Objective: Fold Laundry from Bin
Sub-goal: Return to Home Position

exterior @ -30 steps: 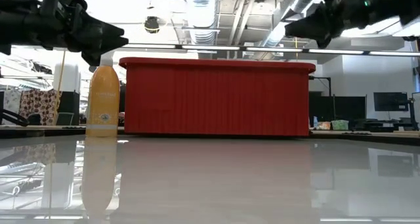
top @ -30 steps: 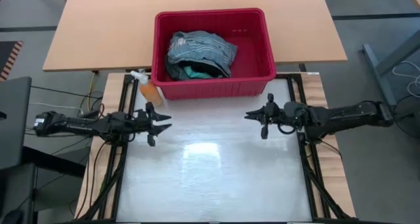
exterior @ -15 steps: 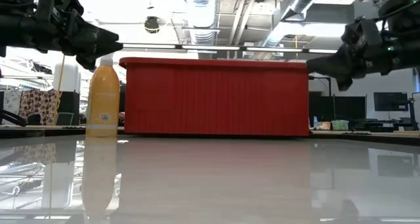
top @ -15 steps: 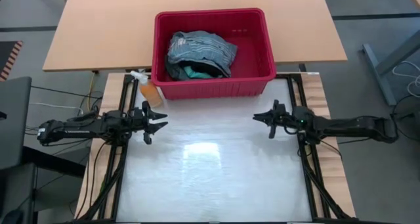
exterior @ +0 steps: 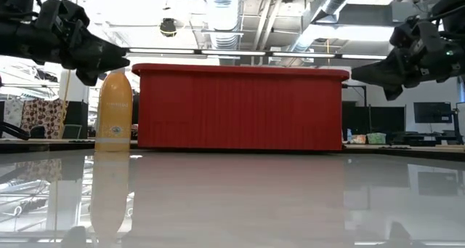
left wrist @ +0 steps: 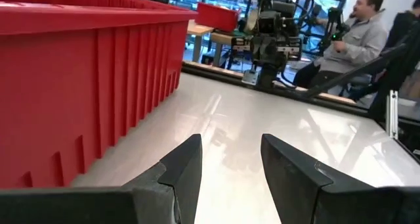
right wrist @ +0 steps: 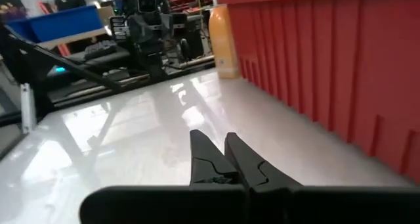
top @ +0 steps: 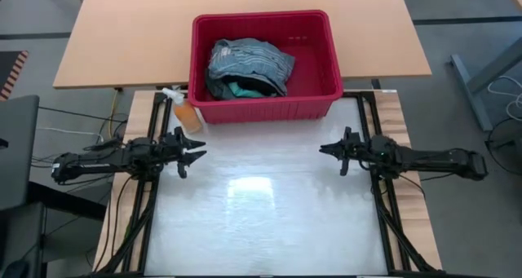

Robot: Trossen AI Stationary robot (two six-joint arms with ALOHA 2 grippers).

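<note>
1. While both arms hang low over the glossy white table [top: 261, 221], the red slotted plastic bin [top: 335, 70] stands at its far edge and holds the laundry [top: 249, 64], mottled blue-grey over turquoise.
2. Left gripper [top: 198, 152]: left side of the table, fingers apart, empty.
3. Right gripper [top: 325, 150]: right side of the table, fingers together, empty.
4. Orange spray bottle [top: 187, 113]: just beside the bin's near left corner.

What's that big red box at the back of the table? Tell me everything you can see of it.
The red bin is a rectangular plastic basket with ribbed walls and a thick rim, standing upright at the far edge of the work surface. Inside, toward its left, lies a pile of clothes, mottled blue-grey on top, turquoise showing beneath; the right of its floor is bare. An orange spray bottle stands by its near left corner. The left tool and right tool are clear of it.
</note>
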